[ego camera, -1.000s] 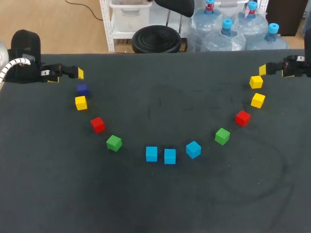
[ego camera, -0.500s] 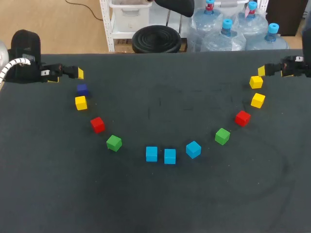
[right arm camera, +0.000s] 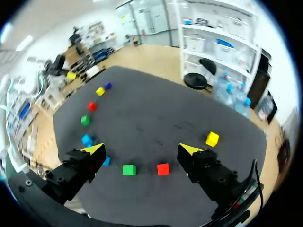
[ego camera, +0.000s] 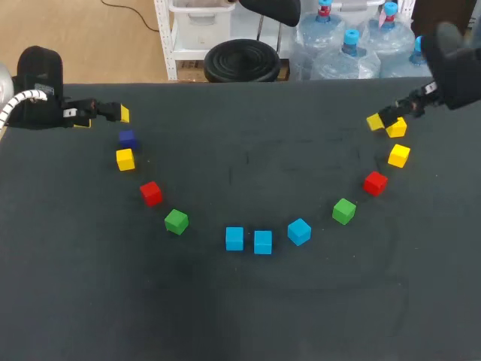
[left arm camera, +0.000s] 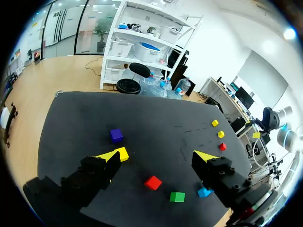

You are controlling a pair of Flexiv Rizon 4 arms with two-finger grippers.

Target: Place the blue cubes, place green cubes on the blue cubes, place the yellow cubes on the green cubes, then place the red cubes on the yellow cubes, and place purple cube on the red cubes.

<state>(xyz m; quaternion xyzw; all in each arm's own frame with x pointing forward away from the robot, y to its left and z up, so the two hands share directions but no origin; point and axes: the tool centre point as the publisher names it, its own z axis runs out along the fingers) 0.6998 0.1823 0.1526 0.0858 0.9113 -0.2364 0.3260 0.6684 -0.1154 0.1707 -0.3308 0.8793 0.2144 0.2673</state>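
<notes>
1. Swinging inward from the counter's right rear corner, the right arm (ego camera: 449, 64) now reaches further over the dark counter (ego camera: 240, 316) than a moment ago. The right pincer (ego camera: 383, 120) hangs high above the counter, clear of the rearmost yellow cube (ego camera: 397, 128), where earlier it sat back by the edge.
2. The right wrist view shows that pincer's fingers spread wide with nothing between them. No finger touches the rearmost yellow cube.
3. The left arm (ego camera: 37, 98) has not shifted. The left pincer (ego camera: 120, 114) stays at the left rear, just behind the purple cube (ego camera: 127, 138), and its fingers are also apart and empty.
4. No cube has moved, and all still form one arc that opens toward the rear.
   - Down the left side, after the purple cube, come the left yellow cube (ego camera: 125, 159), the left red cube (ego camera: 151, 192) and the left green cube (ego camera: 176, 221).
   - At the front lie the first blue cube (ego camera: 234, 238) and the second blue cube (ego camera: 262, 242) side by side, with the third blue cube (ego camera: 299, 231) a little apart and turned.
   - Up the right side sit the right green cube (ego camera: 343, 210), the right red cube (ego camera: 375, 183) and the lower yellow cube (ego camera: 398, 155).
5. Every cube rests directly on the counter, and none is stacked yet.
</notes>
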